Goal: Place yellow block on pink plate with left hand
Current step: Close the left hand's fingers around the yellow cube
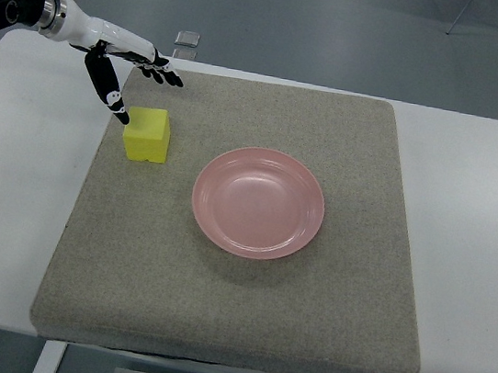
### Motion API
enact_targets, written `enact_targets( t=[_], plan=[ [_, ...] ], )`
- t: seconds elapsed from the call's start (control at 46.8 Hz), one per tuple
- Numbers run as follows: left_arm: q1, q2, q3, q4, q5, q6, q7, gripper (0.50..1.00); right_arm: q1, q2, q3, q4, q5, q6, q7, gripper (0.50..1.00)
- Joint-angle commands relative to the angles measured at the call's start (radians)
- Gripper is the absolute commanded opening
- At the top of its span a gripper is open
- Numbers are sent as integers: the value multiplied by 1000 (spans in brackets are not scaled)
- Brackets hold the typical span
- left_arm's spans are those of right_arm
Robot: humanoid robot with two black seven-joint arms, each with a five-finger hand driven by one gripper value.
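Note:
A yellow block (148,134) sits on the grey mat, left of the pink plate (259,202). The plate lies near the mat's middle with nothing on it. My left hand (142,86) reaches in from the upper left, fingers spread and holding nothing. Its thumb (108,88) points down beside the block's upper left corner, and the other fingers (159,69) stretch out above and behind the block. The right arm does not show.
The grey mat (231,314) covers most of a white table (475,228). A small silvery object (188,39) lies at the table's far edge behind the mat.

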State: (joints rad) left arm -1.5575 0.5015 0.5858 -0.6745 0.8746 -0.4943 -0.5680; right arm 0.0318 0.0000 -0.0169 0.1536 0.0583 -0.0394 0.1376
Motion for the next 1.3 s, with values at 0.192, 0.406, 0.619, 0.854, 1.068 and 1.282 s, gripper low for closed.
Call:
enact_targets(
  t=[0.192, 0.406, 0.619, 0.854, 1.068, 1.282],
  plan=[
    [39, -9, 2, -5, 4, 74, 7, 945, 0, 0, 0, 0, 0, -1, 0, 924],
    [59, -14, 2, -14, 7, 76, 5, 947, 0, 0, 0, 0, 0, 1, 0, 924],
    [65, -11, 5, -43, 12, 77, 5, 947, 0, 0, 0, 0, 0, 1, 0, 924],
    [106, -12, 8, -40, 30, 132, 7, 943, -1, 0, 0, 0, 0, -1, 0, 924],
    [114, -12, 8, -31, 30, 146, 7, 834, 0, 0, 0, 0, 0, 1, 0, 924],
    [114, -12, 8, -11, 32, 148, 8, 671, -1, 0, 0, 0, 0, -1, 0, 924]
  ],
)
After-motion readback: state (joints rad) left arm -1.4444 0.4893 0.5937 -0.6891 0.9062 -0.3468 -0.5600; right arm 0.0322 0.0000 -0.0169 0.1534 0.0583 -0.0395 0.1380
